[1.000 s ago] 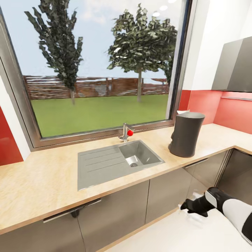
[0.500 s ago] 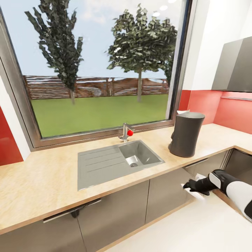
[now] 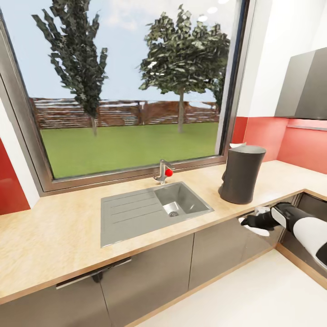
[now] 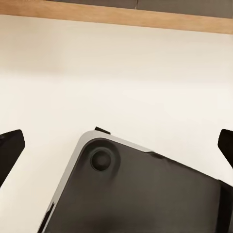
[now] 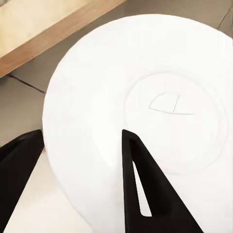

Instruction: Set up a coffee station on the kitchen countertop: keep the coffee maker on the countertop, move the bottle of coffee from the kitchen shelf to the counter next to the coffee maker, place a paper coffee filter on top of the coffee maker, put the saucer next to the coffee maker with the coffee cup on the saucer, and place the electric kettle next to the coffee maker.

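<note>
The right gripper, black with a white forearm behind it, is positioned in front of the grey cabinet fronts, below the edge of the long light wood-grain kitchen countertop. Its jaws are closed on the small flat round white saucer, which is held clear of the white floor. In the right wrist view, one black finger lies across the face of the saucer and the other sits at its rim, so the disc is clamped between them. In the left wrist view, the two black fingertips of the left gripper stand far apart at opposite edges, with nothing between them; below them are the white floor and a dark, rounded-corner part of the robot base. On the countertop, the tall plain dark grey matte cylindrical coffee maker stands upright near the corner, to the right of the grey inset sink and chrome tap with red knob. Behind the sink is a large window.
</note>
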